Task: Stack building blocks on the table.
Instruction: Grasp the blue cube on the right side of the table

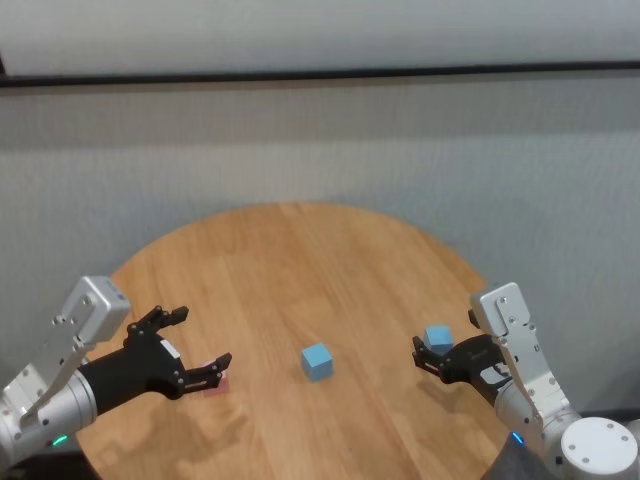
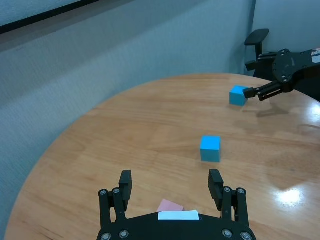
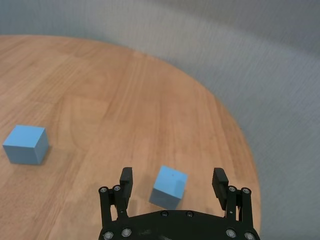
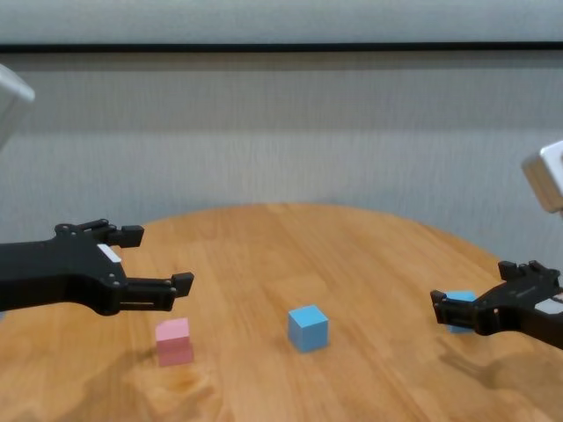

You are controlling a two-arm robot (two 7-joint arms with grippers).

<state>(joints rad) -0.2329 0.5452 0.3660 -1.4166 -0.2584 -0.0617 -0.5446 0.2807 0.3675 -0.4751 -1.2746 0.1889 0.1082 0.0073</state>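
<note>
A pale grey, finely textured wall [image 1: 320,150] fills the background. A thin black horizontal strip [image 1: 320,74] runs across it high up, and above that strip lies a lighter whitish band [image 1: 320,30]. 1 black office chair backrest [image 2: 257,38] shows at the far wall in the left wrist view.

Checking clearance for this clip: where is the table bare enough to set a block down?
The table's far half is bare. The gap between the pink block and the middle blue block is free too. It is crowded where the left pincer and right pincer flank the pink block and right blue block.
</note>
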